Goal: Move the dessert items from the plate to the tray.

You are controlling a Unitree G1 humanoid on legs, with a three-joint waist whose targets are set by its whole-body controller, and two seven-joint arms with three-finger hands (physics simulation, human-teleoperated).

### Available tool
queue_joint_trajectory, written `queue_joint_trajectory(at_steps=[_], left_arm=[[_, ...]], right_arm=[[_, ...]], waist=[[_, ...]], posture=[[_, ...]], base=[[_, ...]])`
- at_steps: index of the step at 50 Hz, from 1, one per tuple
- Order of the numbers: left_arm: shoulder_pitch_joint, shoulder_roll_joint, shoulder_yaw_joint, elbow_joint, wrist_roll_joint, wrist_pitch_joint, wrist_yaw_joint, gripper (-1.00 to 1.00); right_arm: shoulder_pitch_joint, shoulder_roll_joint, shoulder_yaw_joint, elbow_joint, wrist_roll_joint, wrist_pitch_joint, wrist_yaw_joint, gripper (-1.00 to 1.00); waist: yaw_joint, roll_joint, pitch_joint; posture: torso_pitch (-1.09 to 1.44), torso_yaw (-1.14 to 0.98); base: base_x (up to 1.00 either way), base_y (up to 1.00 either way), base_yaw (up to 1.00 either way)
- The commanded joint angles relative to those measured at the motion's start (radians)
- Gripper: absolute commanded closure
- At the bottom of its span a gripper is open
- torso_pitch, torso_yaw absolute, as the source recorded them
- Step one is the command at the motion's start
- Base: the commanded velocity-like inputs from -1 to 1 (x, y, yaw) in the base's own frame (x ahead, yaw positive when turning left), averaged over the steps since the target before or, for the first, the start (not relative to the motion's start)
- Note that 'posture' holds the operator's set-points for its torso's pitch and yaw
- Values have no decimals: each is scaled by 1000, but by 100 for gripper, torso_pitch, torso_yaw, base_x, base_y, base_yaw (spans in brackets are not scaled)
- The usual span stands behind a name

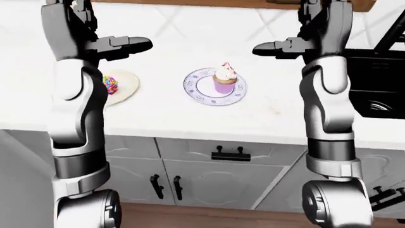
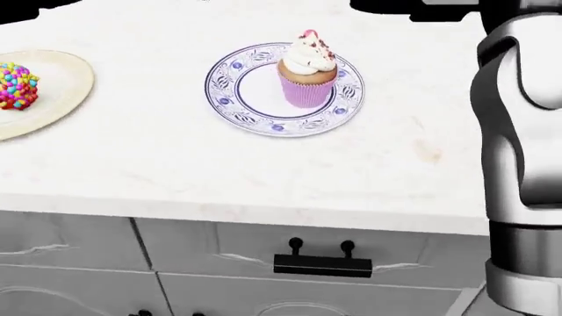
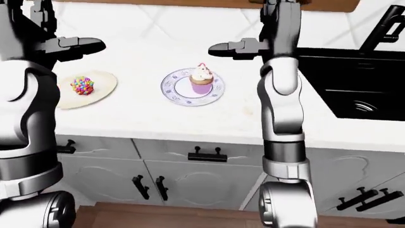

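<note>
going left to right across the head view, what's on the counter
candy-covered ball on a cream plate → blue-patterned plate → cupcake standing on its right half → the robot's right arm at the right edge

Counter access: open white worktop, two dishes, sink at right.

Bare counter lies between the blue-patterned plate holding the cupcake and the cream tray bearing a sprinkle-covered dessert; the two dishes stand apart. Black sink and faucet occupy the right.
</note>
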Motion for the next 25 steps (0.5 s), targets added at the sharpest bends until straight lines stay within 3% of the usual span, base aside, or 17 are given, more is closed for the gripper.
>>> queue_joint_trajectory(at_steps=[1, 2, 3, 4, 6, 7, 8, 9, 10, 11, 13, 15, 22, 25], left_arm=[[-41, 8, -5, -35, -1, -32, -8, -100], [-41, 8, -5, -34, -1, -34, -8, -100], [-41, 9, -5, -33, 0, -35, -8, -100], [-40, 8, -6, -34, 0, -35, -8, -100], [-41, 8, -4, -35, -2, -33, -7, -100], [-40, 8, -5, -34, -2, -34, -8, -100], [-39, 7, -8, -30, 2, -38, -9, -100], [-40, 7, -7, -31, 0, -35, -10, -100], [-41, 9, -5, -33, -1, -31, -9, -100], [-41, 10, -5, -34, -1, -30, -10, -100], [-39, 9, -5, -36, -1, -30, -11, -100], [-39, 9, -5, -35, -2, -31, -11, -100], [-29, 8, -3, -49, -7, -24, -12, -100], [-28, 8, -3, -50, -7, -24, -13, -100]], right_arm=[[-23, -12, -15, -11, -2, -5, -4, -100], [-22, -11, -16, -12, 1, -3, -3, -100], [-22, -11, -16, -13, 0, -4, -4, -100], [-22, -10, -18, -15, 4, -1, -5, -100], [-24, -9, -12, -4, -7, -9, -7, -100], [-27, -8, -16, 1, -5, -7, -11, -100], [-28, -9, -20, 2, 1, -4, -14, -100], [-32, -10, -22, 6, 5, 4, -20, -100], [-30, -11, -15, 11, -6, -3, -22, -100], [-28, -10, -13, 9, -7, 1, -22, -100], [-28, -12, -15, 9, -8, 4, -23, -100], [-27, -10, -10, 16, -19, -1, -22, -100], [-31, -8, -12, 21, -24, 6, -24, -100], [-31, -7, -11, 23, -24, 6, -22, -100]], waist=[[-6, 2, -33], [-5, -29, -50], [-16, -21, -49], [-17, -28, -40], [-20, -38, -57], [-24, -7, -57], [-26, 22, -38], [-34, 68, -28], [-10, 118, -33], [-28, 71, -6], [-11, 53, -17], [-14, 35, -13], [-6, 5, -6], [7, -45, -24]], posture=[[0, 0], [0, 0], [0, 0], [0, 0], [0, 0], [0, 0], [0, 0], [0, 0], [0, 0], [0, 0], [0, 0], [0, 0], [0, 0], [0, 0]], base=[[0, 73, 0], [0, 72, 0], [0, 73, 0], [0, 73, 0], [0, 50, 0], [0, 0, 0], [0, 0, 0], [0, 0, 0], [0, 0, 0], [0, 0, 0], [0, 0, 0], [0, 0, 0], [0, 0, 0], [0, 0, 0]])
